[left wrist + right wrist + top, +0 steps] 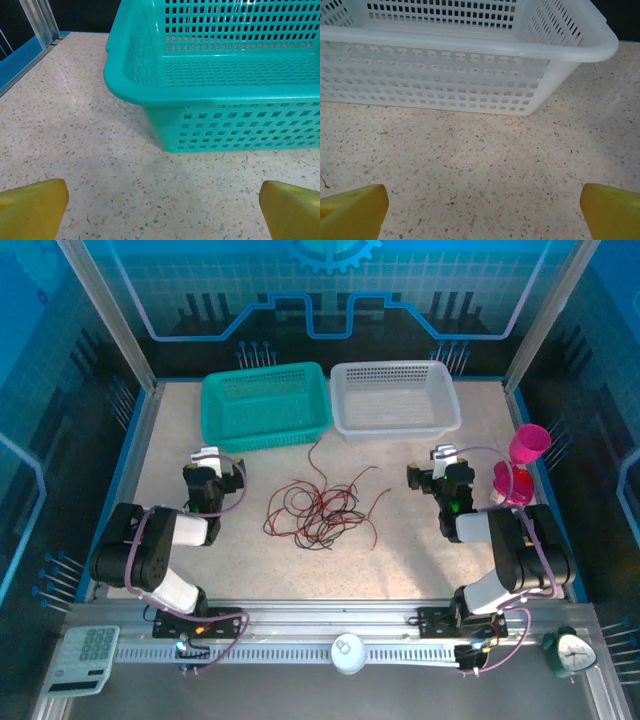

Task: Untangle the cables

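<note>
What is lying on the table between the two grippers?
In the top view, the tangled red and black cables lie between the left gripper and the right gripper.

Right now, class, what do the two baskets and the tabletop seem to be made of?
Teal basket: likely moulded plastic, glossy, highlights on its rim.
White basket: probably plastic, slightly translucent, perforated walls.
Tabletop: speckled stone-look surface, perhaps terrazzo or laminate, fairly matte.

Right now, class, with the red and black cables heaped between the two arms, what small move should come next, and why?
Probably turn the left gripper toward the cables and lower it over their left loops. Both grippers are open and empty: the left faces the teal basket, the right gripper the white basket, while the cables lie tangled between them.
</note>
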`<state>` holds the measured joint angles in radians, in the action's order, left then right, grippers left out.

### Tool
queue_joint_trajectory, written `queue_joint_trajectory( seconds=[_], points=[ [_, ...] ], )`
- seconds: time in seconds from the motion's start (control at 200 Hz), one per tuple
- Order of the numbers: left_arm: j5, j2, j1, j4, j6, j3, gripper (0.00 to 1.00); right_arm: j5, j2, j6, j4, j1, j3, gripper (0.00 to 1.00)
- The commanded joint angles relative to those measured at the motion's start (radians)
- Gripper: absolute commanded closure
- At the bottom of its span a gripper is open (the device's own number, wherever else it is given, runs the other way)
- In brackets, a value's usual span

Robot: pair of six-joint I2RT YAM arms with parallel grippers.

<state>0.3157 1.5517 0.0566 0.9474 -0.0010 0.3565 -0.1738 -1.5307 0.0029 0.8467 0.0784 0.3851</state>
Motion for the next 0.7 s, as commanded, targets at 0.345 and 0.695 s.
queue_joint_trajectory(
  seconds=[0.345, 0.695],
  points=[
    [-0.027, 0.01, -0.011, 0.017, -0.022, 0.013, 0.01, 0.016, -0.005, 0.003, 0.035, -0.002, 0.014, 0.0],
    [-0.025, 0.006, -0.008, 0.045, -0.016, -0.003, 0.01, -0.017, 0.042, 0.035, -0.031, -0.014, 0.031, 0.0]
  ],
)
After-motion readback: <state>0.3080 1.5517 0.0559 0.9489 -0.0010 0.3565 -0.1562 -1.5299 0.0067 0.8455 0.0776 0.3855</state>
